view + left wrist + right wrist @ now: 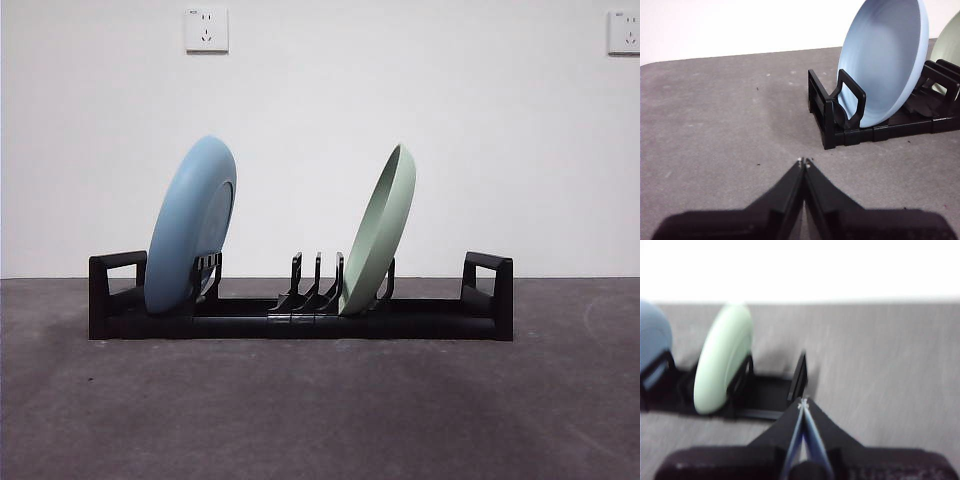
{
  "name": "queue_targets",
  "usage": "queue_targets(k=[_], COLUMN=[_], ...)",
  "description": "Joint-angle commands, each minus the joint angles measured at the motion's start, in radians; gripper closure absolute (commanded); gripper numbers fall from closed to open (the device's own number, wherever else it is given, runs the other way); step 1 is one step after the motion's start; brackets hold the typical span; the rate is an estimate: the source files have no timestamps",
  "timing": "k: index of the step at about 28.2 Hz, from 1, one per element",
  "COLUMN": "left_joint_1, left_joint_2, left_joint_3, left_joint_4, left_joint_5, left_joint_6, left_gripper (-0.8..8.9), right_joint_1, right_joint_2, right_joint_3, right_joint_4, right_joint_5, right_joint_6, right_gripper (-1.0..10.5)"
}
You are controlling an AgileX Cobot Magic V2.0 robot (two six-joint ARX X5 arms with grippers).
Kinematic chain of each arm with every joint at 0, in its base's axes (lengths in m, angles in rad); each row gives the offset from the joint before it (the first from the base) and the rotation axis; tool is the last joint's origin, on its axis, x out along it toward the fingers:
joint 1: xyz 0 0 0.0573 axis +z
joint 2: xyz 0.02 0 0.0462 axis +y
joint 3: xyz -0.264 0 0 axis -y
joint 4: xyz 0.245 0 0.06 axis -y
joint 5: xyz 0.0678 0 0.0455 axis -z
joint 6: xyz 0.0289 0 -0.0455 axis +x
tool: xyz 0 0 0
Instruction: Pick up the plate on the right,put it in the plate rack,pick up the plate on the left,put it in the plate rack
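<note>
The long black plate rack sits across the middle of the grey table. A blue plate stands tilted in its left end, and a pale green plate leans in the prongs right of centre. My left gripper is shut and holds nothing, hovering off the rack's left handle end, near the blue plate. My right gripper is shut too and holds nothing, just off the rack's right end, with the green plate further along. Neither arm shows in the front view.
Grey tabletop stretches in front of the rack. A white wall with two sockets stands close behind it. Several free prongs lie between the two plates.
</note>
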State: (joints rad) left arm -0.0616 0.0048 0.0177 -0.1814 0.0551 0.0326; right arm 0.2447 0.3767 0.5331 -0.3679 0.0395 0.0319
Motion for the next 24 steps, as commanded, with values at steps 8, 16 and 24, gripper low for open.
queue_targets(k=[8,16,24], left_joint_1=[0.003,0.003,0.003], left_joint_2=[-0.003,-0.003,-0.003], left_joint_3=[-0.014,-0.014,-0.014], left_joint_4=[0.002,0.002,0.002], left_joint_5=[-0.002,-0.002,-0.002], left_joint_6=[-0.007,-0.007,-0.007], left_gripper=[8.17,8.17,8.17], right_joint_1=[-0.138,-0.138,-0.137], right_joint_2=[-0.340,-0.376,-0.376], right_joint_3=[-0.354,-0.504,-0.528], right_joint_4=[0.164,0.240,0.187], right_joint_5=[-0.093,-0.094,-0.094], right_joint_6=[-0.040,0.031,0.063], right_gripper=[9.4,9.4,9.4])
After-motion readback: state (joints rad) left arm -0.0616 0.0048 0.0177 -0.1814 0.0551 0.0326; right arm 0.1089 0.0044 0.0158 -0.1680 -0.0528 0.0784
